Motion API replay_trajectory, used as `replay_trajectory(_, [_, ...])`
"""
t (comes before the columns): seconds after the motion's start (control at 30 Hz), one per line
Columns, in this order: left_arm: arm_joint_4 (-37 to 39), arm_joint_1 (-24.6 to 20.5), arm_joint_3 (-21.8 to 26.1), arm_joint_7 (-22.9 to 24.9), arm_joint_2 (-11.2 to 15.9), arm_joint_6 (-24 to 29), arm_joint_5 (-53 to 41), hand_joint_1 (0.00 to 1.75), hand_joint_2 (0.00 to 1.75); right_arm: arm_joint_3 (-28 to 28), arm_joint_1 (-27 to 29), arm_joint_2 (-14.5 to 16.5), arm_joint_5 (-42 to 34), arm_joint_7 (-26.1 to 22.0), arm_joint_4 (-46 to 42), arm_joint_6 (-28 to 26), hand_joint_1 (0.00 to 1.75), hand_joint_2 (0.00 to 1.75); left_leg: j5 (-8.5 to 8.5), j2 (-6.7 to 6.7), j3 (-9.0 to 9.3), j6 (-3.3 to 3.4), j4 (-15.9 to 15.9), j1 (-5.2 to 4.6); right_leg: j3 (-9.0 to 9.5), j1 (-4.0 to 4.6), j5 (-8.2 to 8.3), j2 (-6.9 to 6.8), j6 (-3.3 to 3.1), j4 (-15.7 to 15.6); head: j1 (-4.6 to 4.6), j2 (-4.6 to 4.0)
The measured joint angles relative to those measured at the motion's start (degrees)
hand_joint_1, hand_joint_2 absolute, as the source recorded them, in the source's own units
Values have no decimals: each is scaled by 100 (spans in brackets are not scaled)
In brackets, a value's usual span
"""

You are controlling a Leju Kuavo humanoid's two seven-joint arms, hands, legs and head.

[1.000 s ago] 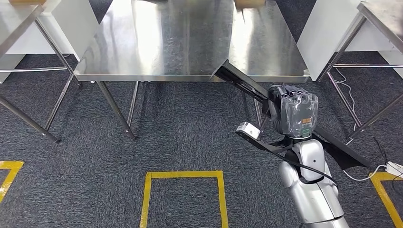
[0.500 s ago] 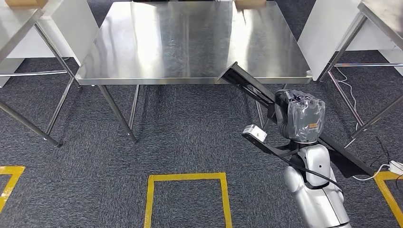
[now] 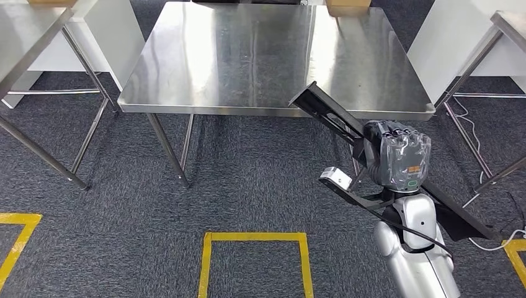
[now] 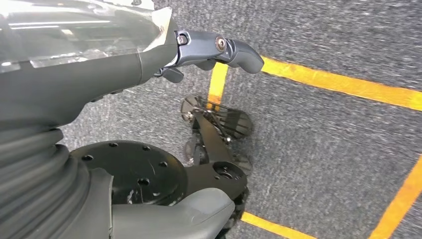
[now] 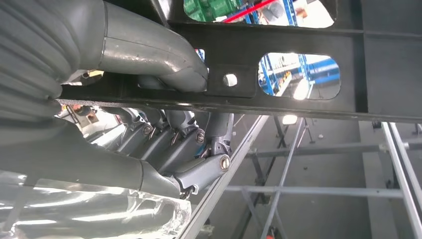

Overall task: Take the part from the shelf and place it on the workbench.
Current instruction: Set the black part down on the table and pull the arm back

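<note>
In the head view my right hand, wrapped in clear plastic, grips a long black metal part around its middle. The part slants from just over the front edge of the steel workbench down past my right side. Close up in the right wrist view, the black part shows cut-out holes, with my thumb on one side and my fingers curled around the other. My left hand hangs over the carpet, its fingers apart and holding nothing.
Steel tables stand at the left and at the right, with white cabinets behind their legs. A yellow tape square marks the grey carpet in front of me. A cardboard box sits on the workbench's far edge. Cables lie at the right.
The whole view has shifted as I walk: the workbench now sits lower, nearer and more to the right. My right hand keeps the same hold on the part.
</note>
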Motion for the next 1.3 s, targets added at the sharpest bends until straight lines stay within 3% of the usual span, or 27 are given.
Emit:
replay_trajectory(0.07, [-2, -1, -8, 0, -9, 3, -2, 0, 175, -17, 10, 0, 19, 7, -28, 0, 175, 175, -43, -6, 9, -37, 8, -13, 77, 36, 29, 1, -81, -134, -4, 0])
replay_trajectory(0.17, [-5, -4, -12, -7, -2, 19, 0, 0, 175, -27, 21, 9, 37, 15, -78, 0, 175, 175, -177, 17, -56, -135, 166, 8, 148, -51, 16, 3, -183, -201, -13, 1])
replay_trajectory(0.23, [-7, -4, -12, -13, 6, 29, 4, 0, 175, -28, 21, 25, 49, 16, -98, 2, 175, 175, -429, 35, -349, -231, 740, 63, 217, -90, -14, -1, -259, -232, -31, 1])
replay_trajectory(0.3, [-6, 0, -12, -13, 10, 35, 14, 0, 175, -27, 29, 43, 56, 16, -103, 6, 175, 175, -644, 60, -806, -317, 1469, 153, 253, -100, -51, -3, -292, -231, -37, 0])
replay_trajectory(0.33, [-6, 3, -12, -13, 14, 37, 17, 0, 175, -26, 37, 53, 57, 16, -103, 8, 175, 175, -624, 75, -965, -354, 1642, 194, 271, -109, -71, 0, -287, -230, -38, 0])
replay_trajectory(0.37, [-6, 5, -12, -13, 17, 38, 21, 0, 175, -26, 45, 62, 57, 16, -103, 8, 175, 175, -487, 88, -1013, -389, 1593, 232, 295, -123, -93, 5, -268, -228, -39, 0])
replay_trajectory(0.4, [-6, 6, -12, -13, 20, 38, 21, 0, 175, -25, 52, 72, 58, 16, -103, 9, 175, 175, -260, 97, -946, -420, 1334, 265, 326, -144, -119, 10, -241, -225, -38, 0])
replay_trajectory(0.47, [-7, 4, -12, -13, 19, 38, 22, 0, 175, -26, 54, 89, 61, 16, -104, 10, 175, 175, 168, 108, -640, -474, 573, 305, 387, -161, -184, 19, -158, -211, -50, 0])
replay_trajectory(0.53, [-8, -1, -11, -14, 13, 38, 27, 0, 175, -31, 46, 93, 63, 16, -105, 11, 175, 175, 279, 99, -437, -436, 159, 295, 399, -132, -230, 22, -75, -200, -55, 0])
replay_trajectory(0.67, [-8, 3, -10, -26, 10, 43, 40, 0, 175, -34, 40, 104, 70, 13, -104, 11, 175, 175, 237, 73, -361, -204, 84, 223, 357, -118, -313, 6, 52, -117, -27, 0])
replay_trajectory(0.73, [-8, 1, -8, -36, 11, 48, 62, 0, 175, -34, 28, 107, 72, 12, -101, 11, 175, 175, 228, 69, -311, -103, 54, 219, 79, -138, -530, -4, 44, 427, 2, 0])
replay_trajectory(0.8, [-8, 0, -7, -39, 12, 57, 86, 0, 175, -33, 18, 108, 73, 12, -90, 12, 175, 175, 193, 64, -279, -47, 54, 200, -387, -126, -792, 2, 31, 1258, 22, 0])
replay_trajectory(0.83, [-8, 2, -7, -39, 10, 62, 94, 0, 175, -32, 19, 109, 73, 12, -82, 13, 175, 175, 172, 58, -258, -33, 54, 189, -566, -118, -841, 3, 46, 1524, 23, 1])
replay_trajectory(0.87, [-8, 2, -6, -39, 9, 69, 99, 0, 175, -30, 18, 111, 73, 12, -75, 13, 175, 175, 149, 47, -230, -27, 55, 179, -631, -111, -791, 4, 76, 1562, 26, 1])
replay_trajectory(0.9, [-8, 3, -4, -40, 8, 74, 103, 0, 175, -28, 17, 114, 73, 12, -71, 13, 175, 175, 123, 32, -193, -29, 55, 170, -573, -111, -647, 5, 111, 1357, 25, 1])
replay_trajectory(0.97, [-8, 2, 0, -46, 5, 83, 112, 0, 175, -22, 5, 121, 73, 12, -67, 13, 175, 175, 57, 3, -107, -53, 57, 156, -234, -101, -244, 4, 148, 531, 31, 0])
replay_trajectory(1.03, [-8, 0, 11, -57, 0, 86, 126, 0, 175, -19, -29, 125, 74, 11, -59, 13, 175, 175, -7, -13, -60, -101, 63, 129, 25, -56, -15, 7, 98, -34, 38, 0])
replay_trajectory(1.1, [-8, 0, 25, -69, -5, 92, 139, 0, 175, -15, -53, 128, 74, 10, -51, 13, 175, 175, -47, -16, -46, -151, 55, 116, 77, -25, -2, 11, 16, -124, 39, 0])
replay_trajectory(1.2, [-8, -2, 40, -84, -1, 99, 143, 0, 175, -13, -66, 144, 73, 9, -50, 13, 175, 175, -197, 19, -97, -251, 254, 141, 165, -110, -32, 12, -112, -169, 26, 1])
replay_trajectory(1.23, [-8, -2, 43, -86, 2, 100, 143, 0, 175, -13, -71, 151, 73, 9, -50, 13, 175, 175, -336, 37, -223, -292, 530, 156, 208, -134, -51, 10, -158, -181, 20, 1])
replay_trajectory(1.3, [-8, 1, 45, -87, 3, 102, 143, 0, 175, -11, -78, 163, 73, 6, -48, 13, 175, 175, -654, 60, -674, -358, 1344, 188, 264, -131, -100, 5, -227, -181, 15, 0])
